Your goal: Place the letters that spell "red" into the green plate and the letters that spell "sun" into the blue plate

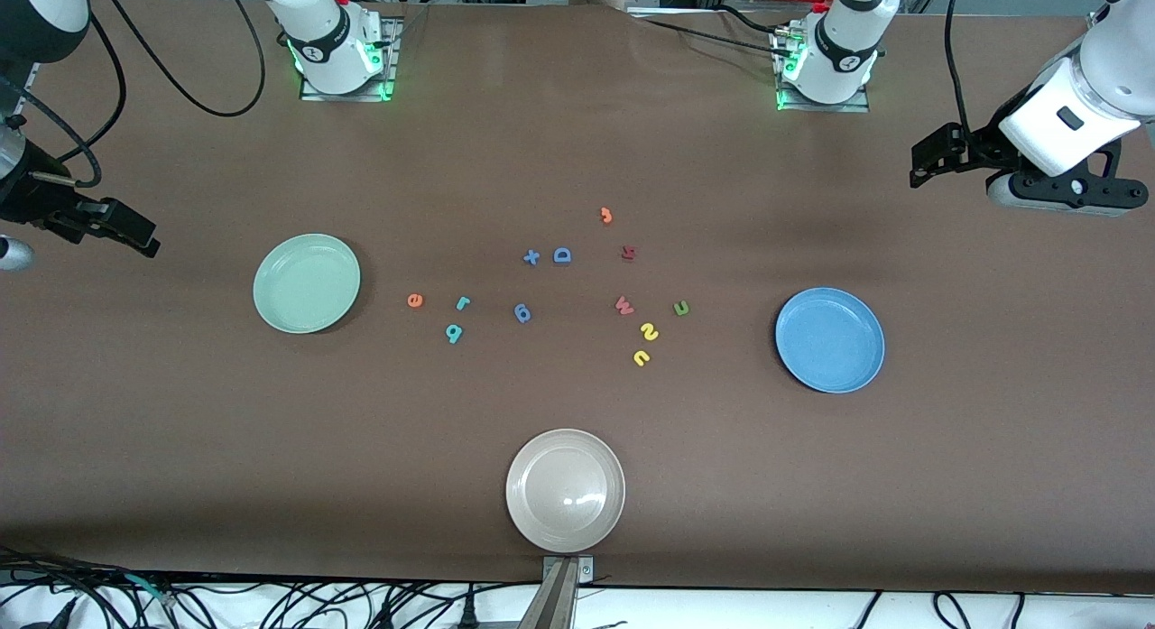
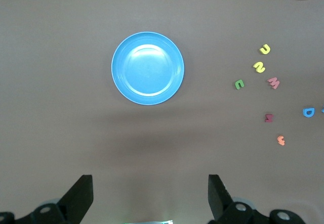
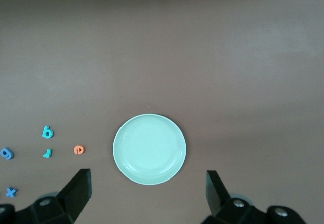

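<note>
The green plate (image 1: 307, 283) lies toward the right arm's end of the table, with the orange "e" (image 1: 414, 300), teal "r" (image 1: 463, 302) and teal "d" (image 1: 454, 333) on the table beside it. The blue plate (image 1: 829, 339) lies toward the left arm's end, with nothing in it. Beside it sit the olive "n" (image 1: 681, 309), yellow "s" (image 1: 649, 331) and yellow "u" (image 1: 642, 358). My left gripper (image 2: 150, 193) hangs open over bare table by the blue plate (image 2: 148, 68). My right gripper (image 3: 148, 191) hangs open over bare table by the green plate (image 3: 149, 149). Neither holds anything.
Mid-table lie a blue "g" (image 1: 522, 313), a blue cross (image 1: 531, 257), a blue "D" (image 1: 562, 255), an orange "3" (image 1: 606, 216), a dark red character (image 1: 629, 253) and a pink "w" (image 1: 624, 305). A beige-white plate (image 1: 565, 490) sits near the table's front edge.
</note>
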